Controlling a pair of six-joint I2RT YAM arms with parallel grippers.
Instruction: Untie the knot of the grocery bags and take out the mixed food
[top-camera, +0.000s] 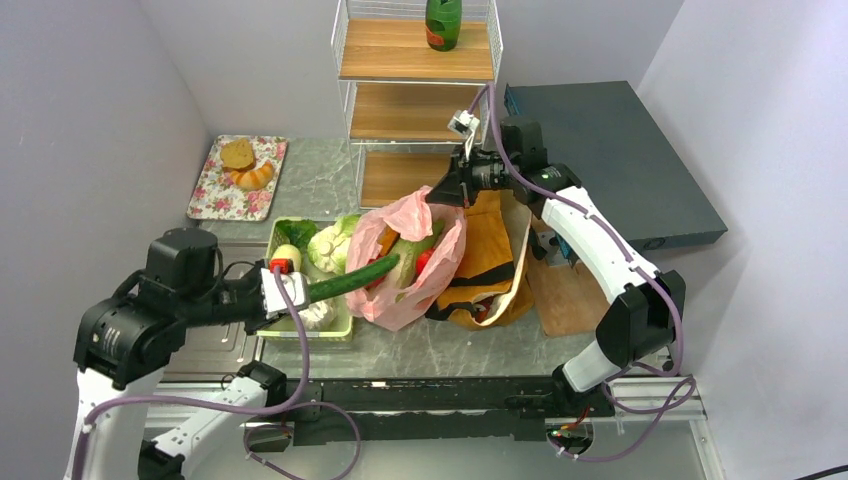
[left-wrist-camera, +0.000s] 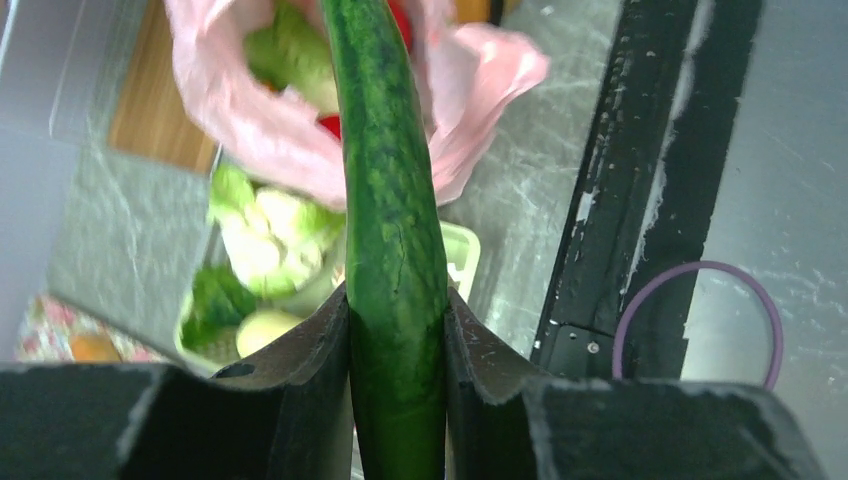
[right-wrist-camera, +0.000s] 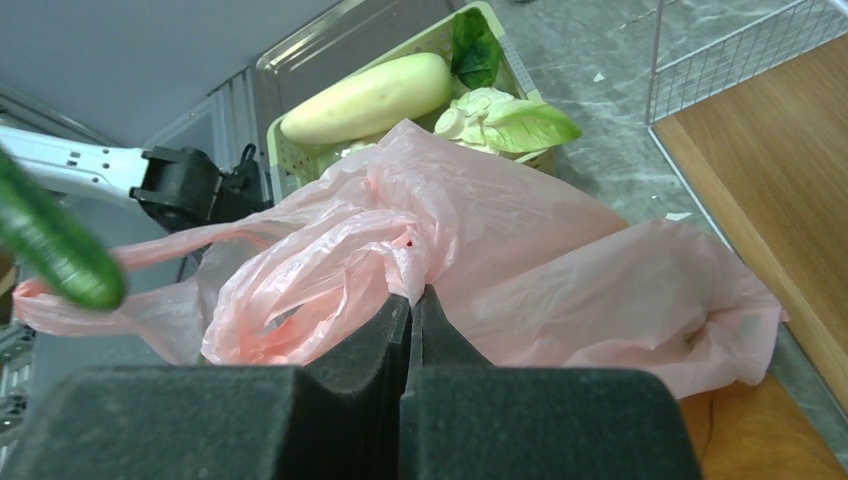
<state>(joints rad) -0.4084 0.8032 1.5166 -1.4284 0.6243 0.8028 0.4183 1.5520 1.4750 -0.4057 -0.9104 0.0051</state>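
On the veined grey table (top-camera: 330, 180) a slumped mustard fabric tote (top-camera: 492, 245) is overlapped by the thin, crinkled pink plastic bag (top-camera: 405, 305), a fold of which is pinched by the closed right gripper (right-wrist-camera: 412, 310). Beside it, over the slotted green basket (top-camera: 275, 240), a long, bumpy cucumber (left-wrist-camera: 390, 200) is clamped by the left gripper (left-wrist-camera: 397, 330), its far end at the bag's mouth.

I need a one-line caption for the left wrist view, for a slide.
Left gripper clamps a dark green cucumber, its far end at the open pink bag.
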